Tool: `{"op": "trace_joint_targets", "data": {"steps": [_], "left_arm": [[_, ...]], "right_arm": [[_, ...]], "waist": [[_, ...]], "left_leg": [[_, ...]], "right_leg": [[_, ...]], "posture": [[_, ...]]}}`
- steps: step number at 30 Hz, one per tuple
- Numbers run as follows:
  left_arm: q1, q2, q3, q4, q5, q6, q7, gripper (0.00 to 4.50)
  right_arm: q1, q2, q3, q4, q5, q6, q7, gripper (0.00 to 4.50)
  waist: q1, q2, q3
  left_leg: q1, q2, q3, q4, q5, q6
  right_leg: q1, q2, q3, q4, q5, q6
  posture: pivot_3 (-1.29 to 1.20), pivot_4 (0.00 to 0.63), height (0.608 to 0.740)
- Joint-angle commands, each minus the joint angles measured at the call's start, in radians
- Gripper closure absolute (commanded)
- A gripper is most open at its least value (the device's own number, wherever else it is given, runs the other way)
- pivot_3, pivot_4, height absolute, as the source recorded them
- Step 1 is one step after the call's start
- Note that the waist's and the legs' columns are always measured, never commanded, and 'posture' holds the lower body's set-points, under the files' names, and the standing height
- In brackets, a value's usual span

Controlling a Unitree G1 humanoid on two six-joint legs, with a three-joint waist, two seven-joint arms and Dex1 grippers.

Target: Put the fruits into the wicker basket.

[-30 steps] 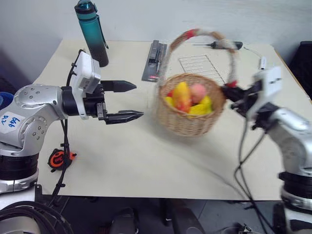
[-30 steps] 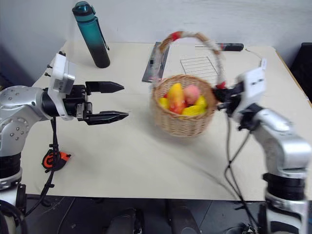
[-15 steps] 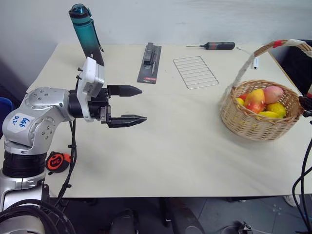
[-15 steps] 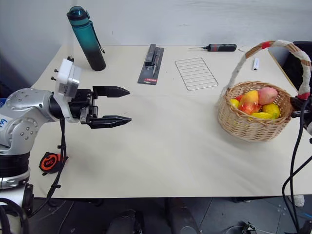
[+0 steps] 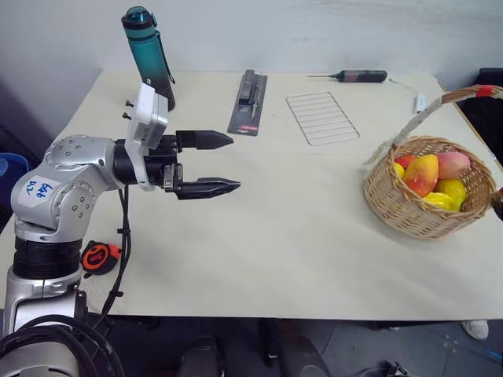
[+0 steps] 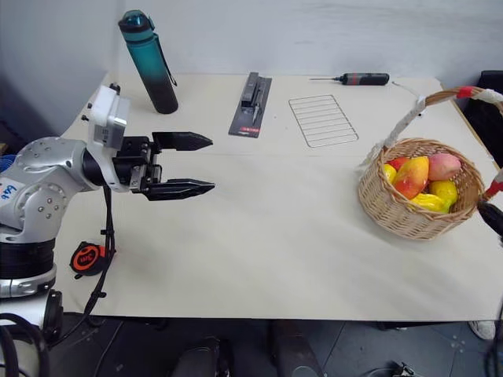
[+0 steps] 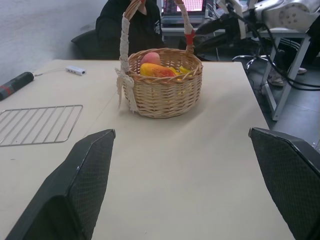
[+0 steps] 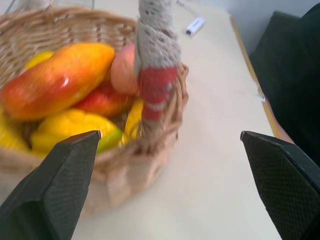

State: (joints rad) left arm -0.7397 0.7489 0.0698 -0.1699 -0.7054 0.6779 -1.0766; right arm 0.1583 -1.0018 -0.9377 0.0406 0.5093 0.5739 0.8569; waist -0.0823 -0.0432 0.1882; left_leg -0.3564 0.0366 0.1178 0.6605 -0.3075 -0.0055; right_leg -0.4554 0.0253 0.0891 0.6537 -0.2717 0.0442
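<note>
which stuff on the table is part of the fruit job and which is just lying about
Part of the job:
- wicker basket at the table's right edge
- fruits already inside it

Just lying about:
- teal water bottle
- black bar-shaped tool
- wire rack
- screwdriver
- small white item
- tape measure

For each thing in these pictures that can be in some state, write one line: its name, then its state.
wicker basket: upright on the table, filled with fruit.
fruits: all inside the basket.
water bottle: upright, capped.
left gripper: open, empty.
right gripper: open, either side of the basket handle's red end.
</note>
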Motion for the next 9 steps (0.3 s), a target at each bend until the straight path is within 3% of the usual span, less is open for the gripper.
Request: {"op": "trace_joint_targets", "data": {"steps": [1, 4, 9], "left_arm": [[-0.014, -0.002, 0.02, 0.004, -0.009, -0.019, -0.019, 0.0], [-0.016, -0.005, 0.024, 0.02, -0.015, -0.024, -0.039, 0.0], [-0.023, -0.02, 0.014, 0.038, -0.004, -0.035, -0.057, 0.0]], "right_arm": [[0.102, -0.089, -0.17, 0.028, 0.069, 0.065, 0.24, 0.01], [0.211, -0.153, -0.286, 0.06, 0.096, 0.125, 0.429, 0.01], [0.2, -0.198, -0.342, 0.08, 0.118, 0.187, 0.487, 0.01]], "waist": [[-0.001, -0.001, 0.001], [-0.007, -0.001, 0.0], [-0.012, -0.002, 0.0]], "left_leg": [[0.003, 0.0, -0.001, -0.001, 0.0, 0.0], [0.006, 0.0, -0.001, -0.009, 0.0, 0.0], [0.006, 0.0, -0.001, -0.009, 0.0, 0.0]], "right_leg": [[0.004, 0.0, 0.0, -0.001, -0.001, 0.002], [0.013, 0.001, 0.0, -0.009, -0.003, 0.004], [0.013, 0.0, 0.0, -0.009, -0.003, 0.003]], "posture": [[0.0, 0.15, 0.74], [0.0, 0.15, 0.74], [0.0, 0.15, 0.74]]}}
